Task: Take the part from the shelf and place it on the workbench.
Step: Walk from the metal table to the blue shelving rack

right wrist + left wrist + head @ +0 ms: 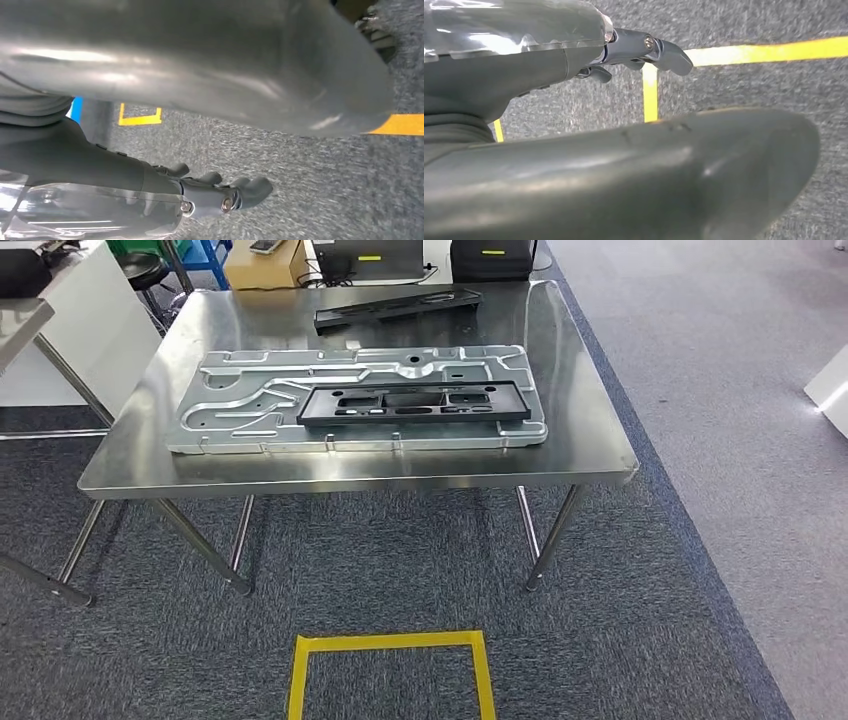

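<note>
A black rectangular frame part (415,402) lies flat on a large silver machined plate (240,405) in the middle of the steel workbench (590,430). A second long black part (398,307) lies near the bench's far edge. My left hand (549,75) hangs over grey carpet with its fingers (659,50) loosely extended and nothing in it. My right hand (150,175) also hangs over the carpet, its fingers (240,192) slightly curled and apart, holding nothing.
A yellow tape square (390,642) marks the carpet in front of the bench. A cardboard box (262,265) and black cases (490,258) stand behind the bench. A white cabinet (80,320) and another table's edge (20,315) are at the left.
</note>
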Tool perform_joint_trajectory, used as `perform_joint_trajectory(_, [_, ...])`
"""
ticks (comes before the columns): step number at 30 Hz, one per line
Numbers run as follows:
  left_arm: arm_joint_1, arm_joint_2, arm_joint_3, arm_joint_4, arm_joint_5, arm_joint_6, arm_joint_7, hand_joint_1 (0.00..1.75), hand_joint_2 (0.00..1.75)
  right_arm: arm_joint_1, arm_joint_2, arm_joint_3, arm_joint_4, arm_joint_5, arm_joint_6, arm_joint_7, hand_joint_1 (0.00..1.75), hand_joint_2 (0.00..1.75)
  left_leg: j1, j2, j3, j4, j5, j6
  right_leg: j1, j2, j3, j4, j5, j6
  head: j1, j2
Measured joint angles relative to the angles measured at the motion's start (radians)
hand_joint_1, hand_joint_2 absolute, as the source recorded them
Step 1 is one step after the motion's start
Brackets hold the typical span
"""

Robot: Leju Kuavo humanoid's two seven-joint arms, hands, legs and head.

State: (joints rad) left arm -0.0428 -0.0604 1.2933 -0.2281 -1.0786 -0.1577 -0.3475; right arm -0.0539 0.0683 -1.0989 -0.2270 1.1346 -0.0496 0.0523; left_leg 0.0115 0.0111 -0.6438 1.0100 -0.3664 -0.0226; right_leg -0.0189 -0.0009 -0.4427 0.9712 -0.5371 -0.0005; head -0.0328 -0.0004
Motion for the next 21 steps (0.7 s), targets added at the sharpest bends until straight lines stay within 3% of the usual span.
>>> perform_joint_trajectory(1, [0.002, 0.0, 0.0, 0.0, -0.001, 0.002, 0.0, 0.0, 0.0, -0.001, 0.002, 0.0, 0.002, 0.0, 0.003, 0.0, 0.0, 0.0, 0.003, -0.001, -0.011, 0.025, -0.035, -0.004, 0.0, -0.003, -0.012, -0.001, 0.013, -0.009, 0.0, 0.0])
perform_joint_trajectory(2, [0.003, -0.001, 0.0, 0.0, -0.001, 0.004, 0.0, 0.0, 0.0, -0.002, 0.003, 0.0, 0.003, 0.0, 0.004, -0.001, 0.0, 0.0, 0.004, -0.002, -0.026, 0.071, -0.088, -0.008, 0.0, -0.006, -0.028, -0.001, 0.027, -0.016, 0.0, 0.0])
perform_joint_trajectory(4, [0.004, -0.002, 0.0, 0.001, -0.004, 0.012, 0.0, 0.0, 0.0, -0.002, 0.005, -0.001, 0.005, 0.0, 0.004, 0.0, 0.0, 0.0, 0.005, -0.002, -0.053, 0.2, -0.193, -0.013, 0.005, -0.008, -0.061, 0.001, 0.052, -0.022, 0.0, 0.0])
perform_joint_trajectory(5, [0.003, -0.002, 0.0, 0.001, -0.006, 0.016, 0.0, 0.0, 0.0, -0.001, 0.007, -0.002, 0.006, 0.0, 0.002, 0.0, 0.0, 0.0, 0.005, -0.002, -0.056, 0.256, -0.215, -0.014, 0.007, -0.009, -0.079, 0.003, 0.065, -0.022, 0.0, 0.0])
perform_joint_trajectory(6, [0.003, -0.002, -0.001, 0.001, -0.008, 0.02, -0.001, 0.0, 0.0, -0.001, 0.009, -0.003, 0.008, 0.0, 0.0, -0.002, 0.0, 0.0, 0.005, -0.002, -0.046, 0.285, -0.21, -0.014, 0.01, -0.009, -0.097, 0.006, 0.076, -0.022, 0.0, 0.0])
perform_joint_trajectory(7, [0.003, -0.002, -0.001, 0.001, -0.01, 0.024, -0.002, 0.0, 0.0, -0.001, 0.011, -0.004, 0.008, 0.0, -0.004, -0.005, 0.0, 0.0, 0.005, -0.003, -0.02, 0.282, -0.186, -0.012, 0.012, -0.009, -0.114, 0.009, 0.087, -0.021, 0.0, 0.0])
perform_joint_trajectory(9, [0.002, -0.002, -0.001, 0.001, -0.01, 0.031, -0.004, 0.0, 0.0, -0.001, 0.016, -0.007, 0.01, 0.0, -0.009, -0.011, 0.0, 0.0, 0.002, -0.003, 0.082, 0.175, -0.144, 0.0, 0.015, -0.009, -0.145, 0.018, 0.106, -0.017, 0.0, 0.0])
perform_joint_trajectory(11, [-0.002, -0.001, -0.001, 0.001, -0.01, 0.036, -0.007, 0.0, 0.0, -0.003, 0.02, -0.008, 0.012, -0.001, -0.011, -0.013, 0.0, 0.0, -0.004, -0.004, 0.19, 0.019, -0.158, 0.016, 0.018, -0.009, -0.164, 0.025, 0.125, -0.009, 0.0, 0.0])
perform_joint_trajectory(12, [-0.004, 0.0, -0.001, 0.001, -0.01, 0.04, -0.009, 0.0, 0.0, -0.003, 0.021, -0.009, 0.013, -0.002, -0.01, -0.013, 0.0, 0.0, -0.008, -0.004, 0.217, -0.028, -0.172, 0.023, 0.018, -0.01, -0.168, 0.026, 0.134, -0.004, 0.0, 0.0])
perform_joint_trajectory(14, [-0.005, 0.001, -0.001, 0.001, -0.009, 0.049, -0.011, 0.0, 0.0, -0.002, 0.022, -0.011, 0.014, -0.003, -0.006, -0.013, 0.0, 0.0, -0.01, -0.003, 0.216, -0.054, -0.167, 0.037, 0.016, -0.012, -0.173, 0.022, 0.153, 0.009, 0.0, 0.0])
perform_joint_trajectory(15, [-0.005, 0.002, -0.001, 0.001, -0.009, 0.052, -0.012, 0.0, 0.0, -0.002, 0.022, -0.013, 0.015, -0.004, -0.004, -0.013, 0.0, 0.0, -0.009, -0.001, 0.207, -0.058, -0.155, 0.046, 0.015, -0.01, -0.178, 0.026, 0.147, 0.015, 0.0, 0.0])
perform_joint_trajectory(16, [-0.005, 0.003, -0.001, 0.001, -0.009, 0.053, -0.012, 0.0, 0.0, -0.001, 0.022, -0.015, 0.015, -0.006, -0.002, -0.013, 0.0, 0.0, -0.008, 0.001, 0.196, -0.061, -0.14, 0.054, 0.014, -0.007, -0.188, 0.044, 0.121, 0.02, 0.0, 0.0])
perform_joint_trajectory(19, [-0.006, 0.006, -0.001, 0.001, -0.009, 0.056, -0.015, 0.0, 0.0, 0.0, 0.022, -0.018, 0.017, -0.01, 0.01, -0.012, 0.0, 0.0, -0.008, 0.005, 0.146, -0.062, -0.098, 0.068, 0.008, -0.002, -0.231, 0.205, -0.031, 0.032, 0.0, 0.0])
perform_joint_trajectory(20, [-0.006, 0.007, -0.001, 0.001, -0.01, 0.057, -0.016, 0.0, 0.0, 0.0, 0.022, -0.018, 0.018, -0.011, 0.014, -0.011, 0.0, 0.0, -0.009, 0.005, 0.128, -0.059, -0.085, 0.067, 0.006, -0.002, -0.239, 0.264, -0.058, 0.036, 0.0, 0.0])
perform_joint_trajectory(21, [-0.006, 0.007, 0.0, 0.001, -0.011, 0.058, -0.017, 0.0, 0.0, 0.0, 0.022, -0.019, 0.019, -0.012, 0.017, -0.01, 0.0, 0.0, -0.009, 0.006, 0.11, -0.054, -0.074, 0.065, 0.004, -0.002, -0.236, 0.301, -0.059, 0.039, 0.0, 0.0])
